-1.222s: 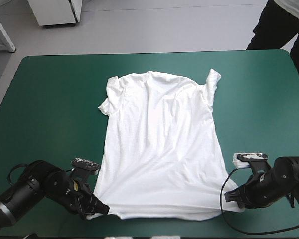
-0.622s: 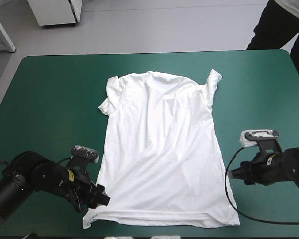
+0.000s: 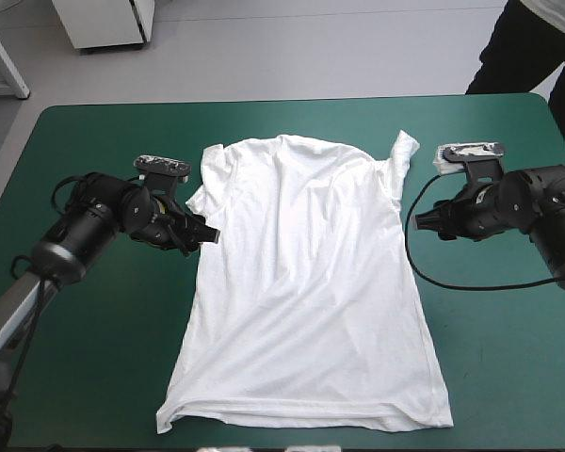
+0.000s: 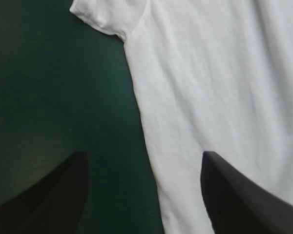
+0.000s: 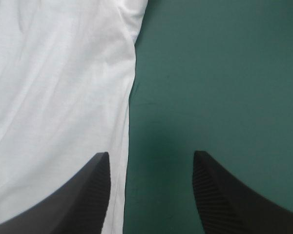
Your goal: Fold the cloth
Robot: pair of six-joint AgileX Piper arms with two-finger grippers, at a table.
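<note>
One white T-shirt (image 3: 306, 282) lies spread flat at the middle of the teal-green counter (image 3: 94, 151), collar toward the far edge, hem near the front one. Both claws stand open. The left claw (image 3: 207, 235) is at the shirt's left side edge below the sleeve and the right claw (image 3: 424, 221) at its right side edge — each edge runs between the black fingers.
</note>
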